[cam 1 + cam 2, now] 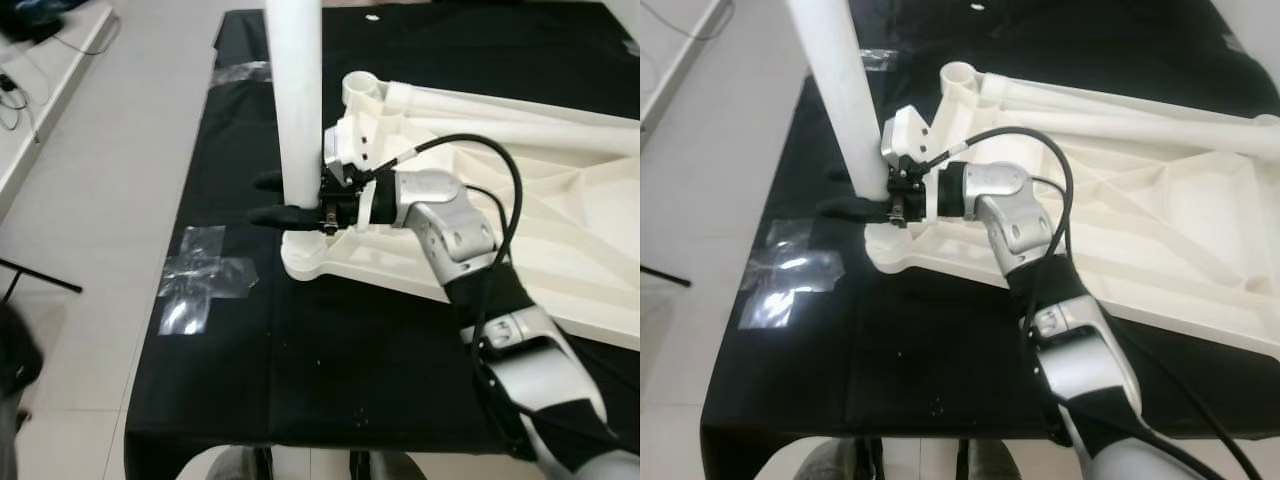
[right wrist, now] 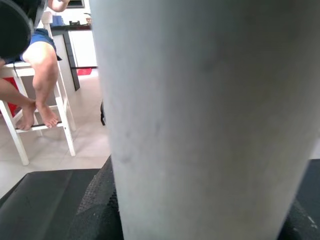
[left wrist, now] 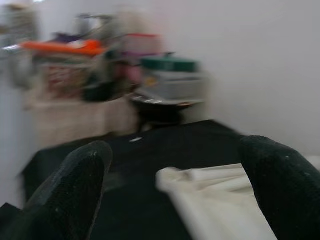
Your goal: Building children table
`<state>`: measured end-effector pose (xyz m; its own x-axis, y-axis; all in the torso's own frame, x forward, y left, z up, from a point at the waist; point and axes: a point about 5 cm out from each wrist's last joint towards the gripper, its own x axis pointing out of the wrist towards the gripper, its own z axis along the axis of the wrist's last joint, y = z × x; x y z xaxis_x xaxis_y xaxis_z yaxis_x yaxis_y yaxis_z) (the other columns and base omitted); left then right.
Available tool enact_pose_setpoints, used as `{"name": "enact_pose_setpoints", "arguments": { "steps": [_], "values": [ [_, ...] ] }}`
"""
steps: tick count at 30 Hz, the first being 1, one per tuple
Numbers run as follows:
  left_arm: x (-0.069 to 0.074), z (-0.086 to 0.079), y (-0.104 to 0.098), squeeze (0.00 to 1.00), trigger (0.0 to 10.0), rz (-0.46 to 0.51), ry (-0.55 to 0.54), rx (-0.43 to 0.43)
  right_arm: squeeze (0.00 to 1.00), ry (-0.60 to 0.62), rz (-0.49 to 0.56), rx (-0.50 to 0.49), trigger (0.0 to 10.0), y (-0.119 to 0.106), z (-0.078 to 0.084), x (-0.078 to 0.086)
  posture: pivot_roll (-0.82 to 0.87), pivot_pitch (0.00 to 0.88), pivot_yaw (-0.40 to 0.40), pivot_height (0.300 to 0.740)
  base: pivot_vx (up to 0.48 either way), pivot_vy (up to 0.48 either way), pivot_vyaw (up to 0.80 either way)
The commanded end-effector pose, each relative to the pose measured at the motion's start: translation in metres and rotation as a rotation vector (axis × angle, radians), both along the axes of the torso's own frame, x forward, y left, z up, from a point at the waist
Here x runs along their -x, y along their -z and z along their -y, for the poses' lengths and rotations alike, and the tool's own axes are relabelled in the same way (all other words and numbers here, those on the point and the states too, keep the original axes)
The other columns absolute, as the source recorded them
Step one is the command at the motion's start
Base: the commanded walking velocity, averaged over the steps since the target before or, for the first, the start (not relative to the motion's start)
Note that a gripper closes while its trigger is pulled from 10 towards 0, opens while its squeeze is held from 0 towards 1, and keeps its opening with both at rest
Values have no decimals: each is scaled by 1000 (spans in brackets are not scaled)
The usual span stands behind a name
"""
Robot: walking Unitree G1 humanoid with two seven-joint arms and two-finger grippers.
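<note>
Left eye view: right pincer (image 1: pixel 281 198) pinches the leg (image 1: pixel 296 95) low down, one black finger on each side of the tube, just above the corner socket (image 1: pixel 305 258) of the tabletop (image 1: pixel 520 215). Leg is a white round tube, long axis near vertical, foot end at that socket; can't tell from here whether it's seated in it. Tabletop lies underside up on the desk (image 1: pixel 330 350), which is covered in black cloth, ribs showing, running away from the socket toward the robot's right.

Key relation: leg axis lines up roughly over the socket, pincer reaches in from the tabletop side, wrist horizontal, fingers pointing past the leg toward the robot's left. My read: next move is push or twist straight down along the leg axis, and any tilt would jam it. A second open socket (image 1: pixel 360 88) sits beyond the leg, farther corner of the tabletop.

Right wrist view: leg (image 2: pixel 200 115) right up against the camera between the fingers, consistent with a firm grip. A person's bare legs on a white stool (image 2: pixel 60 107) behind.

Left pincer (image 3: pixel 180 190) idle, fingers spread wide, nothing between them, white part below; blurred. Right arm is clearly the one on the job.

Clear tape patches (image 1: pixel 205 275) on the cloth left of the socket. No brands, labels or readable writing anywhere
</note>
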<state>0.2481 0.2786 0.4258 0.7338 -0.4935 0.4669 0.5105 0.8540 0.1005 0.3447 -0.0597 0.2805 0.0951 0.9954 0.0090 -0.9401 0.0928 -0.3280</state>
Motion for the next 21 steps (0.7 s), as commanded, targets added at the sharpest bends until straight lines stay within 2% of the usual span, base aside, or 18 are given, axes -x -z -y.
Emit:
{"name": "enact_pose_setpoints", "arguments": {
  "steps": [1, 2, 6, 9, 11, 13, 14, 16, 17, 18, 19, 20, 21],
  "values": [
    [13, -10, -6, 0, 10000, 31, -76, -2, 0, 34, -115, 14, 0, 28, 5, -3, 82, 335, -30, 740, 0, 0, 0],
    [17, -19, 3, 0, 10000, 5, -130, 25, 0, 38, -118, -7, 0, 29, 8, -2, 83, 336, -28, 740, 0, 0, 0],
    [24, -28, 18, 0, 10000, -38, -199, 66, 0, 39, -127, -51, 0, 29, 12, 1, 84, 338, -23, 740, 0, 0, 0],
    [27, -24, 51, 0, 10000, -149, -201, 58, 0, 34, -119, -68, 0, 30, 13, 6, 85, 338, -11, 740, 0, 0, 0],
    [27, -24, 51, 0, 10000, -149, -201, 58, 0, 34, -119, -68, 0, 30, 13, 6, 85, 338, -11, 740, 0, 0, 0],
    [30, 7, 120, 0, 10000, -362, -118, -57, 0, 29, -120, -130, 0, 26, 14, 10, 85, 339, -6, 740, 0, 0, 0],
    [30, 7, 120, 0, 10000, -362, -118, -57, 0, 29, -120, -130, 0, 26, 14, 10, 85, 339, -6, 740, 0, 0, 0],
    [50, 43, 184, 0, 10000, -554, -18, -83, 0, 37, -126, -191, 0, 21, 15, 13, 86, 344, -4, 740, 0, 0, 0],
    [50, 43, 184, 0, 10000, -554, -18, -83, 0, 37, -126, -191, 0, 21, 15, 13, 86, 344, -4, 740, 0, 0, 0],
    [56, 54, 197, 0, 10000, -592, 1, -78, 0, 38, -125, -200, 0, 20, 16, 14, 89, 351, -3, 740, 0, 0, 0],
    [56, 54, 197, 0, 10000, -592, 1, -78, 0, 38, -125, -200, 0, 20, 16, 14, 89, 351, -3, 740, 0, 0, 0],
    [61, 68, 208, 0, 10000, -621, 20, -69, 0, 39, -123, -196, 0, 21, 16, 15, 89, 351, -3, 740, 0, 0, 0],
    [61, 68, 208, 0, 10000, -621, 20, -69, 0, 39, -123, -196, 0, 21, 16, 15, 89, 351, -3, 740, 0, 0, 0]
  ]
}}
